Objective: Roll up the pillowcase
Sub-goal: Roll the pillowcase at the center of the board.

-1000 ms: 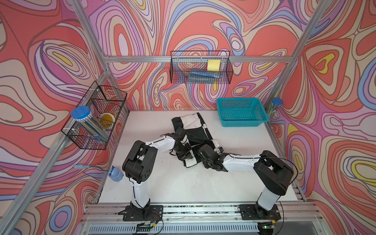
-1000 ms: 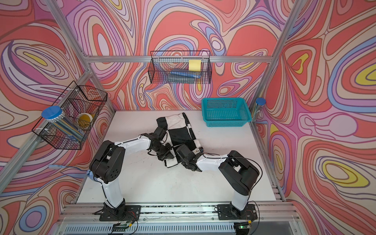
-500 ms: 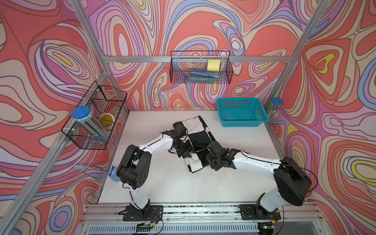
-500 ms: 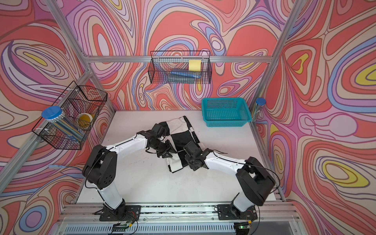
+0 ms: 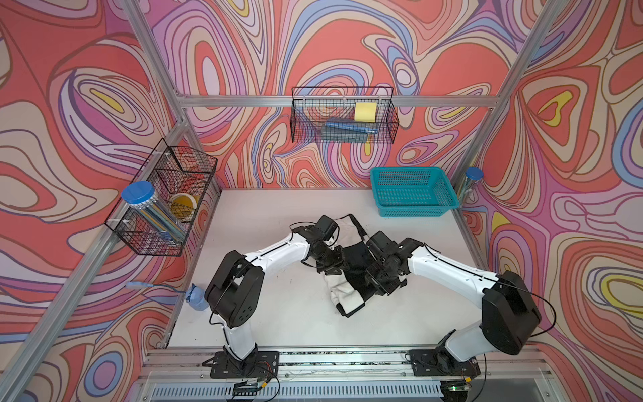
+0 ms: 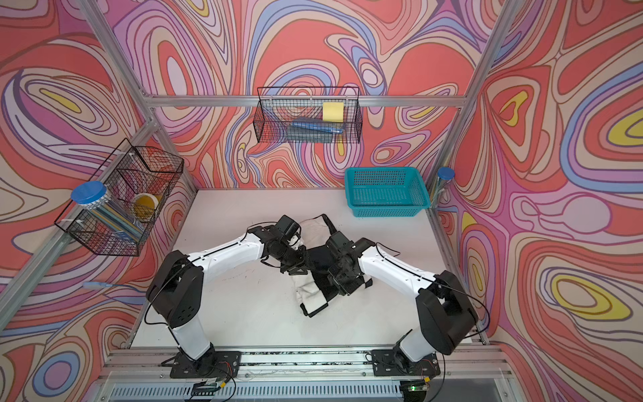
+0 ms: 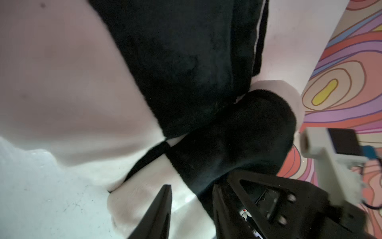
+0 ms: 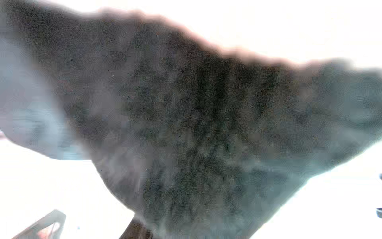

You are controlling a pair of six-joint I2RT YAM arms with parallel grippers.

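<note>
Left gripper part-open, tips above the pillowcase, white fabric showing in the gap, black fold behind one finger. Right gripper down on the same cloth; part-open, its wrist view is blurred by fabric. Pillowcase lies bunched on the table, in front of the teal basket, apart from it.

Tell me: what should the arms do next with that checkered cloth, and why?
Probably pinch the thick fold with both tools and tip it over the flat cloth. The pillowcase is only partly rolled: the left tool is above that fold, the right tool sits across from it, and flat cloth lies beyond.
</note>
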